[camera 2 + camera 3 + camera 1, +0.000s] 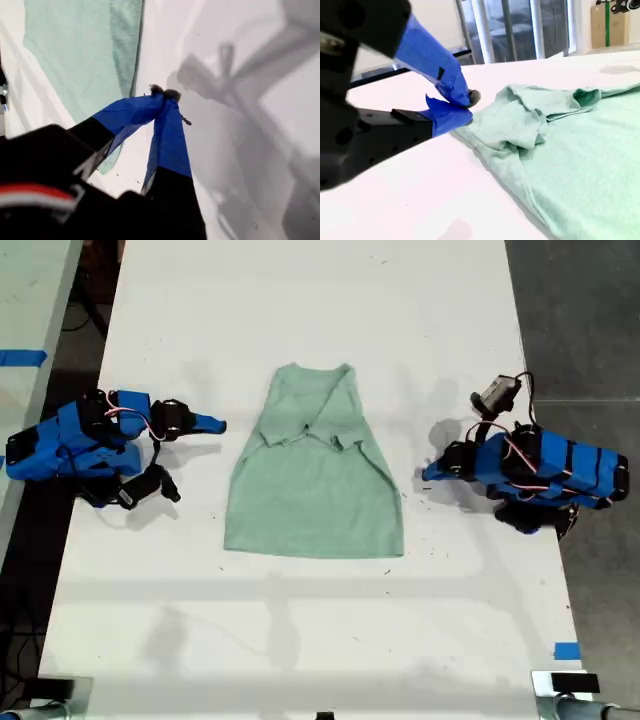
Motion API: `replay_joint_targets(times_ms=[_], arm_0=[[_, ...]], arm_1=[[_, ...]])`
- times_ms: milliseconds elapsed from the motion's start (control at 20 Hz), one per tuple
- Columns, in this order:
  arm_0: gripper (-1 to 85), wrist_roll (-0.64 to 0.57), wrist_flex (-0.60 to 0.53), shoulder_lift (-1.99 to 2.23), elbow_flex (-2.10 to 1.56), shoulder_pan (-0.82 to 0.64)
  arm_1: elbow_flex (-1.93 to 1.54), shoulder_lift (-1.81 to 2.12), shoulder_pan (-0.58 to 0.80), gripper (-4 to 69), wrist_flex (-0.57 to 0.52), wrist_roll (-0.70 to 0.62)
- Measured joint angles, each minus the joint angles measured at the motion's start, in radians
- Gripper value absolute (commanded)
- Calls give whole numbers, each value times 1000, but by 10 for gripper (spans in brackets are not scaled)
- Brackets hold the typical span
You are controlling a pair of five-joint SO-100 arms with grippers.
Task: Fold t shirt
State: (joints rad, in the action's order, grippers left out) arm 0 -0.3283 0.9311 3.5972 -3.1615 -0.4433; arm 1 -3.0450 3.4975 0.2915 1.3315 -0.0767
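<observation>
The pale mint-green t shirt (315,490) lies flat in the middle of the white table (300,640), both sleeves folded in over the chest. My first gripper (428,475) is at the exterior view's right, shut and empty, resting just off the shirt's side edge. In the first wrist view its blue fingertips (165,95) meet over bare table, beside the t shirt (75,50). My second gripper (218,425) is at the exterior view's left, shut on nothing. Its tips (465,107) sit a little short of the t shirt (570,150), close to a folded sleeve.
Blue tape strips mark a neighbouring table at the exterior view's left (20,357) and the near corner at its right (566,650). Dark floor borders both long table edges. Windows and shelving stand beyond the table in the second wrist view.
</observation>
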Motion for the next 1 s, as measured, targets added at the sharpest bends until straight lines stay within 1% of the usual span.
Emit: replay_joint_targets(times_ms=[450,550,1000], arm_0=[[0,0,0,0,0,0],[0,0,0,0,0,0],[0,0,0,0,0,0]], arm_1=[[0,0,-5,-11,0,0],[0,0,-11,0,0,0],[-5,0,-8,-11,0,18]])
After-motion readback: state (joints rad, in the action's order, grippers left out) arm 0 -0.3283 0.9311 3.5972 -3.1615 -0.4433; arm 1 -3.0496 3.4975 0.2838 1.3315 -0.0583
